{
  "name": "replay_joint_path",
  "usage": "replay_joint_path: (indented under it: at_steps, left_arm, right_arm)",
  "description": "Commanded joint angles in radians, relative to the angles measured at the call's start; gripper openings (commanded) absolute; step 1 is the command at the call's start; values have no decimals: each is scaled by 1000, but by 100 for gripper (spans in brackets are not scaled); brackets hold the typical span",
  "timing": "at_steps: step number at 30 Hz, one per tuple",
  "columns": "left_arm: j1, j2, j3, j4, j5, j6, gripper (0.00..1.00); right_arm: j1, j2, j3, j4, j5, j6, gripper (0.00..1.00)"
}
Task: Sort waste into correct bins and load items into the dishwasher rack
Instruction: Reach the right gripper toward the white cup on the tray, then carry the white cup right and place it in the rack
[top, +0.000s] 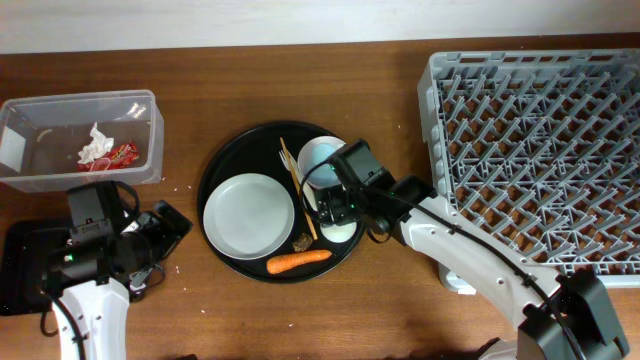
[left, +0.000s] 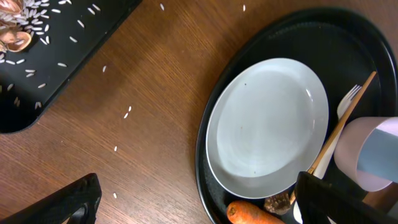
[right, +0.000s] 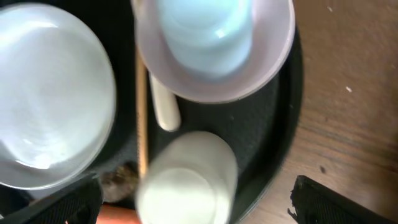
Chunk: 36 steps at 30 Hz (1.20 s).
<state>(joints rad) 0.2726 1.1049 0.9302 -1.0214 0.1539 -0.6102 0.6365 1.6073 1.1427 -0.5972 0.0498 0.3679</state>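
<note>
Overhead, I could see the sorting partly done. The red wrapper (top: 122, 152) and tissue (top: 96, 145) lay in the clear tub (top: 80, 105), well left of the round black tray (top: 225, 165). Grains and brownish scraps (left: 15, 40) lay in the black rectangular tray (top: 20, 265), lower left of it. On the round tray sat the carrot (top: 298, 261), plate (top: 248, 214), bowl (right: 273, 56) holding the blue cup (right: 208, 28), small white cup (right: 186, 180) and sticks (top: 292, 170). The rack (top: 540, 150), to its right, held nothing. The right gripper (top: 335, 200) hung over the small cup and the left gripper (top: 165, 225) just left of the tray, both with jaws wide apart and empty.
</note>
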Motion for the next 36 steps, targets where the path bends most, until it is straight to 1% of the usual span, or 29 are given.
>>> replay_joint_path:
  at_steps: [1, 8, 11, 13, 15, 16, 20, 24, 26, 28, 29, 31, 32, 33, 35, 36]
  left_arm:
    - [6, -5, -2, 2, 6, -6, 99]
    - [6, -5, -2, 2, 7, -6, 99]
    - [6, -5, -2, 2, 6, -6, 99]
    - [6, -5, -2, 2, 7, -6, 99]
    - [6, -5, -2, 2, 7, -6, 99]
    - [6, -5, -2, 2, 6, -6, 99]
    - [6, -5, -2, 2, 6, -6, 99]
    - [6, -5, -2, 2, 6, -6, 99]
    - [6, -5, -2, 2, 7, -6, 99]
    - [6, -5, -2, 2, 6, -6, 99]
    - [6, -5, -2, 2, 7, -6, 99]
    - [6, -5, -2, 2, 7, -6, 99]
    - [6, -5, -2, 2, 7, -6, 99]
    - [6, -5, -2, 2, 6, -6, 99]
    - [6, -5, -2, 2, 7, -6, 99]
    - [6, -5, -2, 2, 6, -6, 99]
  right_arm:
    - [6, 8, 17, 19, -69, 11, 99]
    - [6, 141, 17, 18, -44, 11, 99]
    - [8, 153, 17, 18, -39, 12, 99]
    - [15, 153, 17, 15, -39, 16, 80]
    - [18, 153, 17, 14, -39, 18, 69]
    - [18, 153, 17, 11, -38, 34, 67]
    - [18, 132, 24, -9, -40, 39, 66]
    - [5, -35, 153, -161, -39, 39, 66]
    - [-51, -106, 238, -265, -39, 38, 66]
    - [-195, -181, 367, -439, -19, 29, 67]
    - [-277, -202, 414, -495, 16, 10, 67]
    - [-533, -221, 499, -563, 45, -82, 67]
    - [-682, -220, 509, -562, 40, -102, 69]
    - [-786, -213, 509, -550, 35, -101, 69]
    - [-1019, -163, 509, -476, -88, -99, 70]
    - [-1127, -107, 509, -428, -142, -125, 73]
